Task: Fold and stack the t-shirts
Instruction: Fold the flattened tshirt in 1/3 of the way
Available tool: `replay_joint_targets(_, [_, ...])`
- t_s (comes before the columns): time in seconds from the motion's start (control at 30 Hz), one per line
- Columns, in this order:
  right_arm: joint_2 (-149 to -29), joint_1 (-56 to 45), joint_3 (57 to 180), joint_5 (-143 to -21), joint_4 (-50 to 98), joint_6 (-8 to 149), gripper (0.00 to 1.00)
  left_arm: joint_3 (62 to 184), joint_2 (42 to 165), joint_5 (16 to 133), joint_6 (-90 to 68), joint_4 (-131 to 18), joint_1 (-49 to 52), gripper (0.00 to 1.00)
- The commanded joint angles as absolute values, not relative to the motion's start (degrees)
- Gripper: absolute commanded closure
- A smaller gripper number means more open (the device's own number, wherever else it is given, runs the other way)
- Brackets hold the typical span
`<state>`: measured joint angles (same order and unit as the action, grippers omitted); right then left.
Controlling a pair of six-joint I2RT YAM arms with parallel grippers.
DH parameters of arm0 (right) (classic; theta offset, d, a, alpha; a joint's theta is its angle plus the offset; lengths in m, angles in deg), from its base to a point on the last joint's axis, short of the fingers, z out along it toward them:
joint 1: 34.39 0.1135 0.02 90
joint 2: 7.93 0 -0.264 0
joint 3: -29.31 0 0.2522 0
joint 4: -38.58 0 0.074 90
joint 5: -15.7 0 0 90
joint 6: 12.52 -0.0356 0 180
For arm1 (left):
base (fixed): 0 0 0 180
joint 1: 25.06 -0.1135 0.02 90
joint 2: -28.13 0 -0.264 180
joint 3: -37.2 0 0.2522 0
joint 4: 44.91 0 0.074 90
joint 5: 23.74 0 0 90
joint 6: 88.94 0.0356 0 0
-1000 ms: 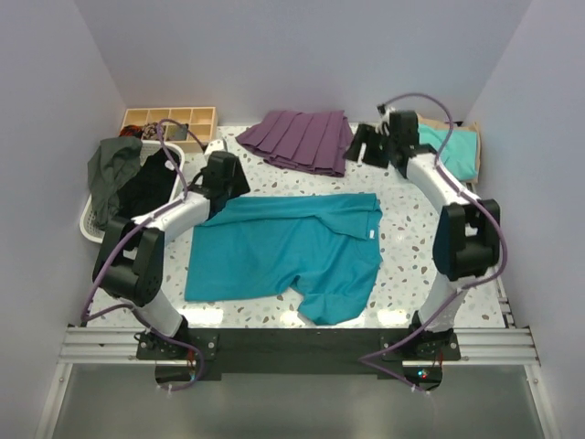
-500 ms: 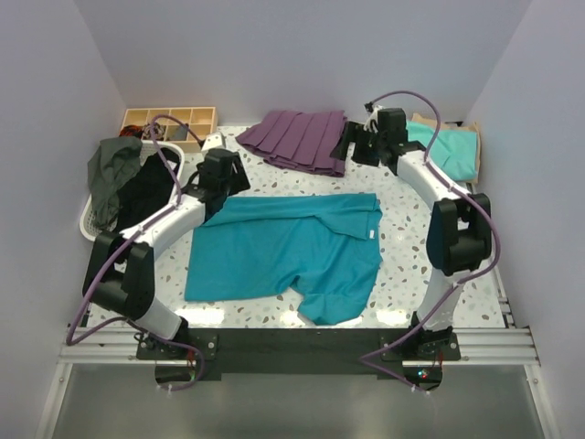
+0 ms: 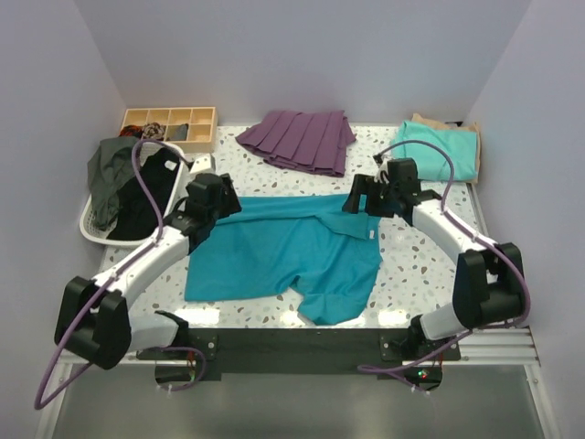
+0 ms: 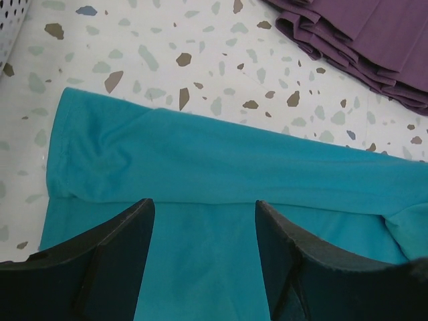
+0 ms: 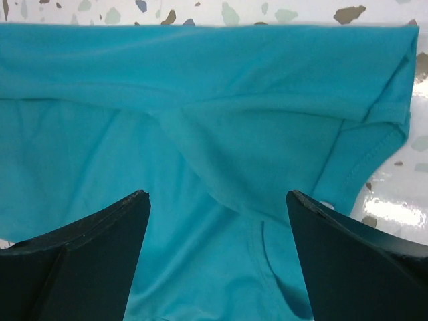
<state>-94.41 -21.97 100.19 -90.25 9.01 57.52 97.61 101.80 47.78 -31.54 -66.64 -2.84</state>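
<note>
A deep teal-blue t-shirt [image 3: 283,251] lies spread on the table, its far edge folded over. It also shows in the left wrist view [image 4: 221,160] and the right wrist view [image 5: 221,127]. My left gripper [image 3: 222,207] is open just above its far left edge. My right gripper [image 3: 355,203] is open above its far right corner, near the collar. Neither holds cloth. A folded mint-green t-shirt [image 3: 439,146] lies on a tan t-shirt [image 3: 468,131] at the far right.
A purple pleated garment [image 3: 302,139] lies at the far middle; it also shows in the left wrist view [image 4: 361,40]. A white basket [image 3: 90,224] with dark clothes stands at the left. A wooden compartment box [image 3: 169,125] is behind it.
Both arms have swung toward me from the far side of the table. Both grippers now hover over the teal shirt's far edge. The shirt has not moved.
</note>
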Motion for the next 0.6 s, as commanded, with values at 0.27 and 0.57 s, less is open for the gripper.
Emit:
replay_joint_targets(0.27, [-73.1, -21.5, 88.9, -84.7, 8.0, 61.2, 0.11, 85.5, 83.2, 45.1, -34.1, -67.7, -2.1, 0.34])
replay_joint_targets(0.57, [-66.0, -20.4, 81.4, -85.3, 4.1, 55.3, 0.11, 80.1, 76.5, 47.4, -37.1, -72.5, -2.0, 0.34])
